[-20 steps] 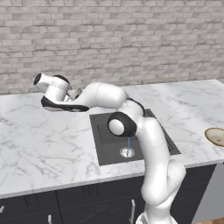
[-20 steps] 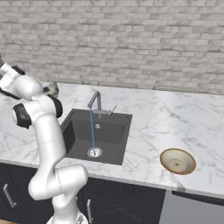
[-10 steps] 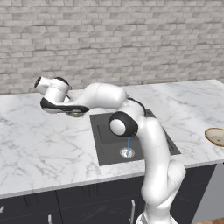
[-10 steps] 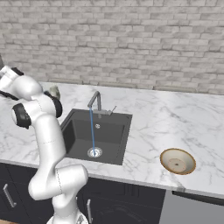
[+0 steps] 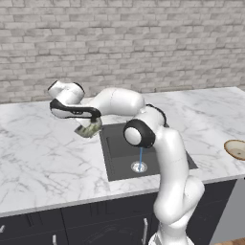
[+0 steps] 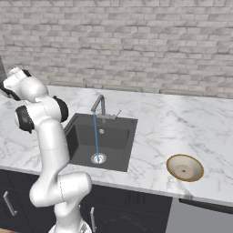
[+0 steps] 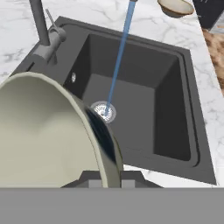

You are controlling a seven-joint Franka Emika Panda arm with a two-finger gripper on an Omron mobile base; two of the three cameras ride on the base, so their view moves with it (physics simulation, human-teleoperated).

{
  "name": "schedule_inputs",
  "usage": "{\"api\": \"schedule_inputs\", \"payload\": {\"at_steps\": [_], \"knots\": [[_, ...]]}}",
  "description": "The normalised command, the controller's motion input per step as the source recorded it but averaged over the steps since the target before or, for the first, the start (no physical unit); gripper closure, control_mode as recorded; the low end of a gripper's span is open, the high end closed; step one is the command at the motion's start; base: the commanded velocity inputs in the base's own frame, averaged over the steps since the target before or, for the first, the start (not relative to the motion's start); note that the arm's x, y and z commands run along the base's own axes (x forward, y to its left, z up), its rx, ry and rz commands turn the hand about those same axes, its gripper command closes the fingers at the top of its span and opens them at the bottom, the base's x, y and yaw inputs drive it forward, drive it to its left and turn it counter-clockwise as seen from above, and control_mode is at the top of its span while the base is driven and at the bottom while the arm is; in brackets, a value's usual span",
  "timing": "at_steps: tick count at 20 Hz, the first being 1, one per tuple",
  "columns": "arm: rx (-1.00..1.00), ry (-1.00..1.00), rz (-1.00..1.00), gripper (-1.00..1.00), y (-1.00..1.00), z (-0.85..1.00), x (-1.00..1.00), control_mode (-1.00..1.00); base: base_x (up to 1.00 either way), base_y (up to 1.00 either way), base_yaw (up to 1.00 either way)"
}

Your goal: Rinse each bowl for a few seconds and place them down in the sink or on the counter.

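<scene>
We see the arm reaching left over the white marble worktop [image 5: 38,148], with the gripper [image 5: 90,125] just left of the sink [image 5: 117,148]. The jaws pinch the rim of the greenish-cream bowl [image 5: 89,129], which hangs above the worktop at the sink's left edge, tilted. In the hand view this bowl [image 7: 48,135] sits close to the camera with its glossy inside facing us, its rim overlapping the near wall of the sink [image 7: 175,105].

Water falls in a thin blue stream [image 6: 96,136] from the faucet [image 6: 99,105] straight onto the round drain [image 6: 98,158]. The held bowl is apart from the stream.

The tan bowl [image 6: 184,167] rests upright on the worktop well to the right of the sink, near the front edge.
</scene>
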Motion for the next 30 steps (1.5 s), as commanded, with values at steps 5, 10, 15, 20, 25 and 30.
{"api": "schedule_inputs", "payload": {"at_steps": [5,10,15,20,25,30], "knots": [[0.22,-0.1,-0.26,1.0,-0.18,-0.99,-0.26,-1.0,0.0,0.0,0.0],[0.21,-0.14,-0.21,1.0,-0.24,-0.7,-0.35,-1.0,0.0,0.0,0.0],[0.17,-0.22,-0.17,1.0,-0.09,-0.06,-0.42,-1.0,0.0,0.0,0.0],[0.15,-0.22,-0.15,1.0,-0.11,0.01,-0.39,-1.0,0.0,0.0,0.0],[0.11,-0.2,-0.13,1.0,-0.25,0.01,-0.46,-1.0,0.0,0.0,0.0],[0.12,-0.15,-0.14,1.0,-0.29,0.14,-0.4,-1.0,0.0,0.0,0.0]]}}
